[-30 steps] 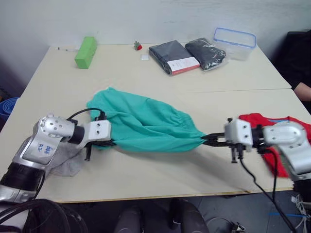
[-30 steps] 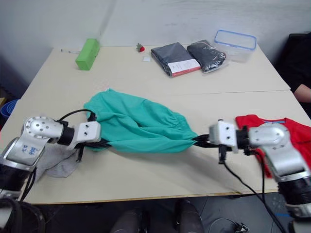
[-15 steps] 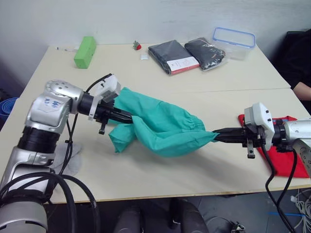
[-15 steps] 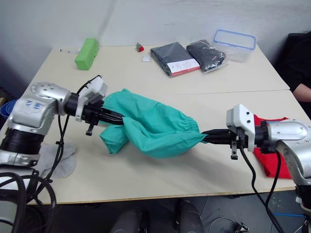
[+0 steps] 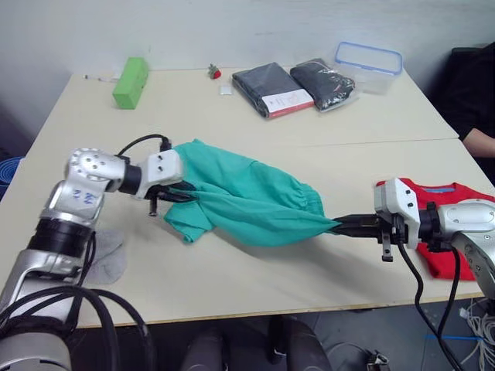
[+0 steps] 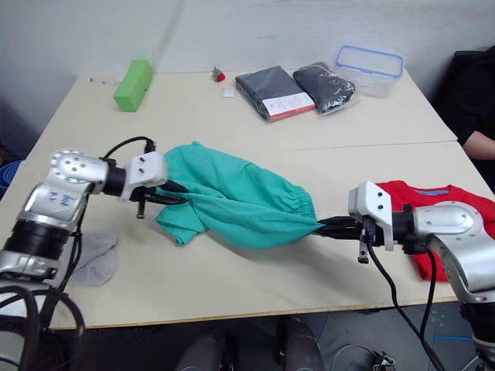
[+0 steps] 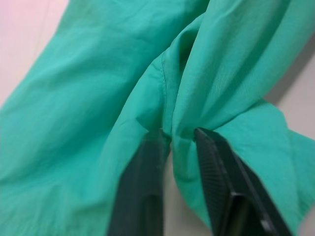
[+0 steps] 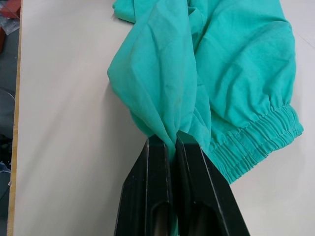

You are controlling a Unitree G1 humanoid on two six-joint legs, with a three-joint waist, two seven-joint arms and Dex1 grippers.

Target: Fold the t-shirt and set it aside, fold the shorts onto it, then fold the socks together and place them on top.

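Nearest, at the surface's (image 5: pixel 255 294) front-left edge, one grey sock (image 5: pixel 104 259) lies flat beside the L arm. Just past it the shorts (image 5: pixel 247 202) are strung between both hands. L hand (image 5: pixel 179 196) is opening at a fold at one end; R hand (image 5: pixel 346 226) is pressed tight on fabric next to the elastic waistband.

Change vs 0.5 s ago: L hand has dropped lower and nearer, and the cloth that was held up now sags w/ one leg drooping onto the surface. Vs 1 s ago, shorts are bunched rather than stretched flat. Judgement: shorts fold is mid-way, prob. a lay-down after a lift; not yet on the t-shirt.

T-shirt (image 5: pixel 445 232) sits at far R, red, partly behind the R arm; looks already set aside.

Further back: green block (image 5: pixel 130 82), small red item (image 5: pixel 213 73), two dark packaged garments (image 5: pixel 294 83), clear blue-rimmed container (image 5: pixel 367 66). Pale wall behind; a person's arm at R edge.
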